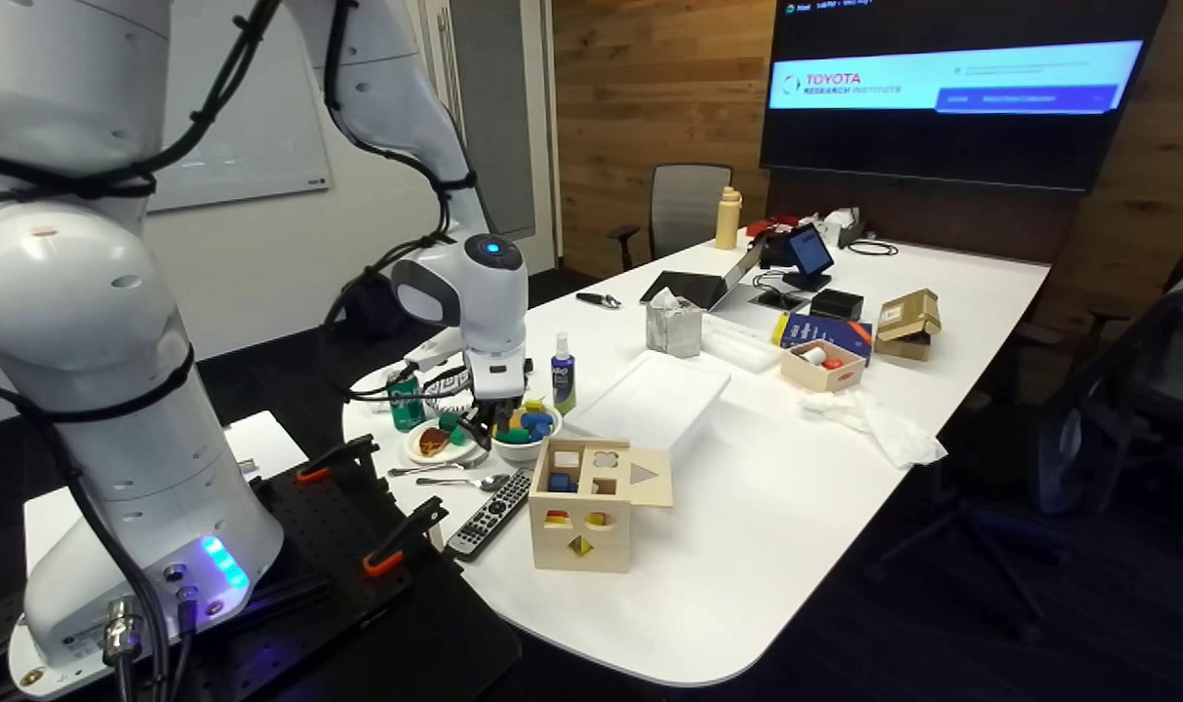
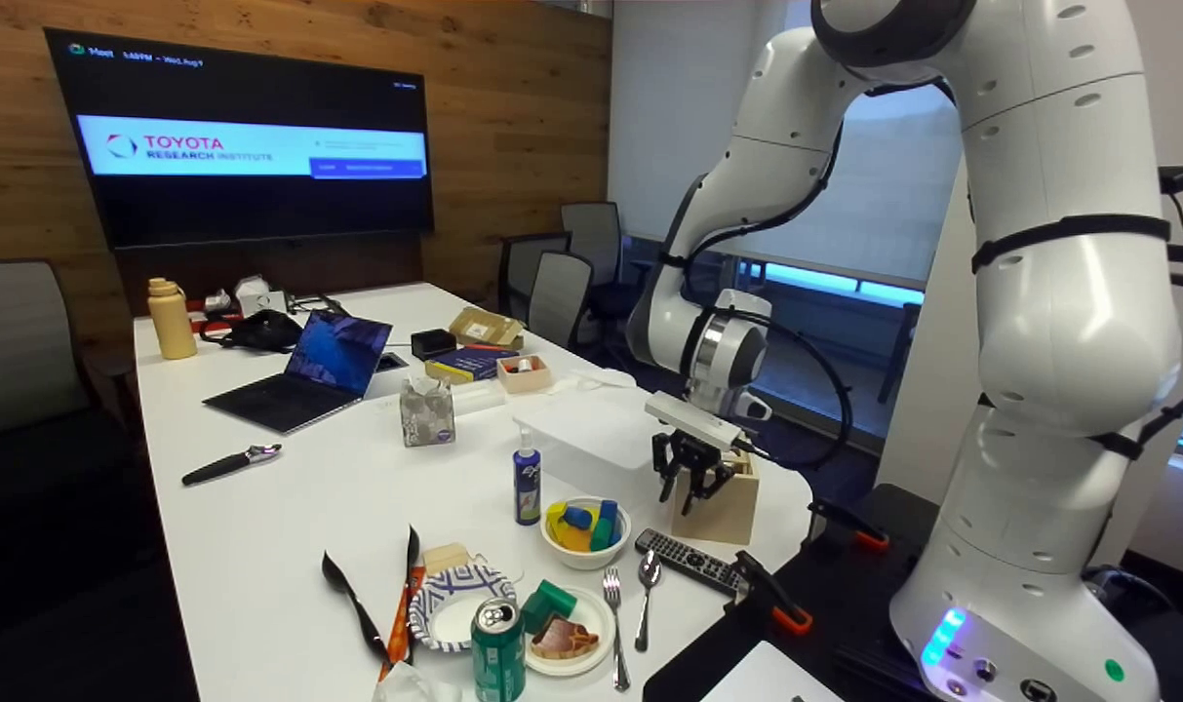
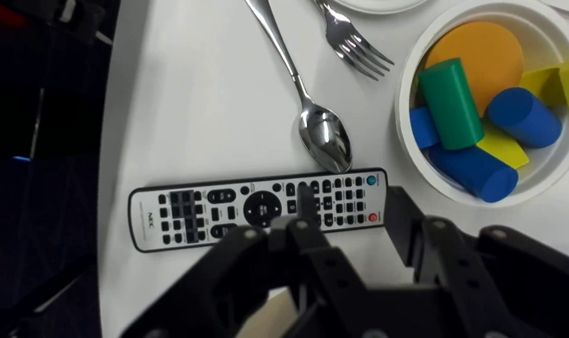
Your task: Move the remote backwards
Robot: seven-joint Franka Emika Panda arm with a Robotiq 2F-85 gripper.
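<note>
Slim black oblong remote with silvery face [image 3: 237, 206], unclasped below a black two-fingered hand [image 3: 352, 202].

It lies flat on the white surface [image 3: 200, 122], left of centre in the wrist view, a shiny metal spoon [image 3: 325, 136] at its upper edge; the hand's fingers stand apart. From here, I'd judge grasp, backward shift and release all remain.

Remote [image 3: 258, 210] between spoon [image 3: 324, 134] and wooden box [image 1: 583, 507], bowl [image 3: 540, 35] near, room over tabletop [image 3: 195, 108] beside spoon
</note>
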